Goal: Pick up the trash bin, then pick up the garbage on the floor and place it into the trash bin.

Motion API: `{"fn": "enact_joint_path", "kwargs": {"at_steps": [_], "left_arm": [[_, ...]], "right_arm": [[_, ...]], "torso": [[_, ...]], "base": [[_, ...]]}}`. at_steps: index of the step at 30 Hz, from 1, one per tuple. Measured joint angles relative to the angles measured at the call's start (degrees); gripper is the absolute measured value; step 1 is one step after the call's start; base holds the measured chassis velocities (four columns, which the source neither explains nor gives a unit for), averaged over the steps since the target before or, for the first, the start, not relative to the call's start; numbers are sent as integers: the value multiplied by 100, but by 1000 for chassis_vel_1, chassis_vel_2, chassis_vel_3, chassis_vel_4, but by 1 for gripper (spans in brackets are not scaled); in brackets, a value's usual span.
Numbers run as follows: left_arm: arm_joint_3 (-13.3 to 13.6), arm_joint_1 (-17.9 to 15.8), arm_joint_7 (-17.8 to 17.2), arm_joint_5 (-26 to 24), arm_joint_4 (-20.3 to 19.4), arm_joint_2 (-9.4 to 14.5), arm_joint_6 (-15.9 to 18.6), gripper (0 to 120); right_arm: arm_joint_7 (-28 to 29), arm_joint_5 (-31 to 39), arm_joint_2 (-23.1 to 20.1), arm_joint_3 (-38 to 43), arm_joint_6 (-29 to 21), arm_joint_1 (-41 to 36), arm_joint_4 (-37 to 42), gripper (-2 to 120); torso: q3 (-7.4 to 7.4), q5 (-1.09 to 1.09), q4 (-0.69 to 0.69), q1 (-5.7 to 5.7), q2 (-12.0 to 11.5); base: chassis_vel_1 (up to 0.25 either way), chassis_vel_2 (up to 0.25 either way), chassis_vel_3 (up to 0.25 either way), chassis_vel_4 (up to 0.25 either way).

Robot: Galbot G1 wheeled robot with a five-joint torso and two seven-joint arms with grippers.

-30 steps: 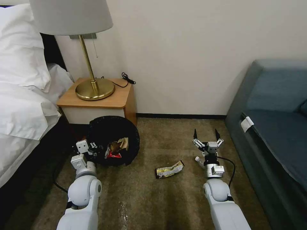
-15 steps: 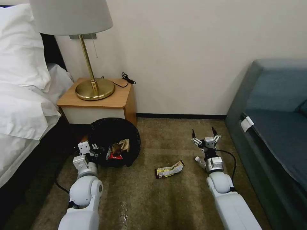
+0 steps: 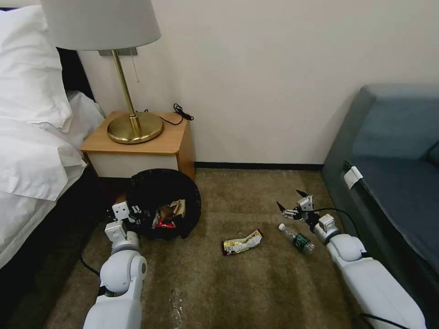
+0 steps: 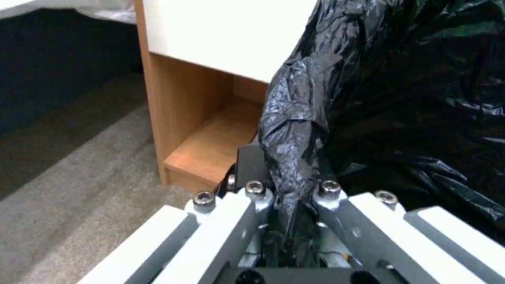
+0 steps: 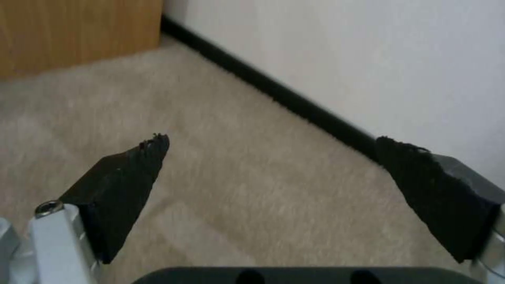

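Observation:
The trash bin point(image 3: 182, 192), lined with a crinkly black bag, tilts toward me beside the nightstand. A tan paper bag and a red wrapper point(image 3: 168, 214) lie inside it. My left gripper point(image 3: 136, 211) is shut on the bin's left rim. In the left wrist view the left gripper point(image 4: 291, 194) pinches a fold of the black liner point(image 4: 400, 98). On the carpet lie a dark wrapper with yellow print point(image 3: 242, 242) and a small clear bottle point(image 3: 297, 238). My right gripper point(image 3: 291, 201) stands open just beyond the bottle. The right gripper point(image 5: 274, 142) has bare carpet between its fingers.
A wooden nightstand point(image 3: 151, 142) with a brass lamp point(image 3: 135, 125) stands behind the bin. The bed point(image 3: 32, 160) runs along the left and a blue sofa point(image 3: 393, 183) along the right. A black baseboard point(image 3: 256, 166) marks the wall. Open carpet point(image 3: 238, 283) lies in front.
My right arm has swung out to the right and its gripper has dropped lower, turning leftward, which uncovers the bottle. The left gripper and bin have barely shifted.

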Motion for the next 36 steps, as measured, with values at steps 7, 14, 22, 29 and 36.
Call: {"fn": "enact_joint_path", "kwargs": {"at_steps": [7, 14, 22, 29, 36], "left_arm": [[-52, 32, 29, -9, 106, -12, -57, 2], [-70, 40, 33, -3, 140, -40, -71, 2], [-71, 59, 30, 41, 134, -55, -74, 2], [-59, 76, 19, 79, 34, -69, -65, 2], [-63, 108, 0, 110, -46, -74, -48, 2]], "right_arm": [[-787, -203, -14, -420, 102, 728, -970, 100], [-1381, -647, 220, -521, 252, 1249, -1979, 100], [-1341, -1160, 433, -432, 159, 1406, -2435, 100], [-747, -1732, 448, -343, -96, 1391, -2498, 100], [-359, -2170, 455, -270, -399, 1381, -2586, 100]], "torso": [[0, -2, 1, 0, 0], [0, -2, 0, 0, 0], [0, -1, 0, 0, 0], [0, -1, 0, 0, 0], [0, -1, 0, 0, 0]], "base": [[0, 0, 0, 0], [0, 0, 0, 0], [0, 0, 0, 0], [0, 0, 0, 0], [0, 0, 0, 0]]}}
